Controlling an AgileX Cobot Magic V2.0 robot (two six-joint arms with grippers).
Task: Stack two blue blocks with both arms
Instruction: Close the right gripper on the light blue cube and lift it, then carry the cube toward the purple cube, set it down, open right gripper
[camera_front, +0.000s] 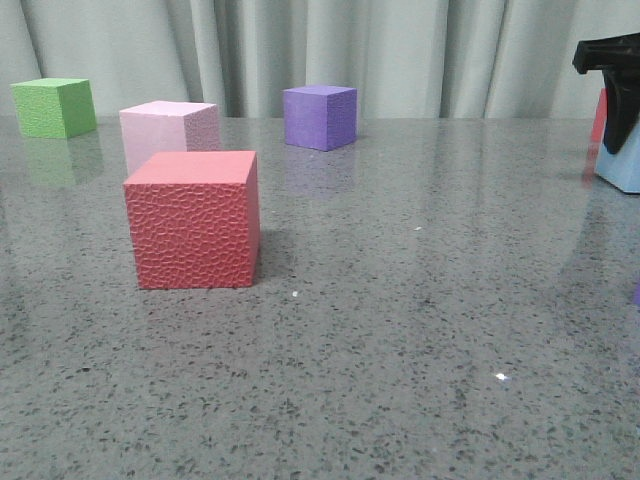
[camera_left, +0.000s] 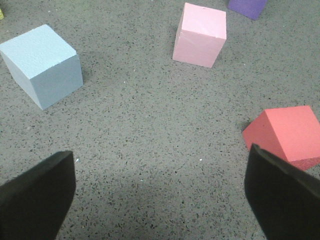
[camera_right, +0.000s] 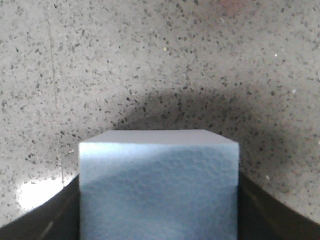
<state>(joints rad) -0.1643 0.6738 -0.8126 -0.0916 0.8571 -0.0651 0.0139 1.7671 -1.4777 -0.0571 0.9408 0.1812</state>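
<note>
One pale blue block (camera_right: 158, 170) fills the space between my right gripper's (camera_right: 159, 205) black fingers, which press on both its sides. In the front view this block (camera_front: 620, 172) shows at the far right edge under the black right gripper (camera_front: 615, 95), partly cut off by the frame. The second blue block (camera_left: 42, 65) stands alone on the grey table, ahead of my left gripper (camera_left: 160, 195). The left gripper is wide open and empty over bare table, and it does not show in the front view.
A red cube (camera_front: 193, 220) stands front left, with a pale pink cube (camera_front: 170, 130) behind it. A purple cube (camera_front: 320, 117) and a green cube (camera_front: 54, 107) stand near the curtain. In the left wrist view the red cube (camera_left: 287, 132) is close to one finger.
</note>
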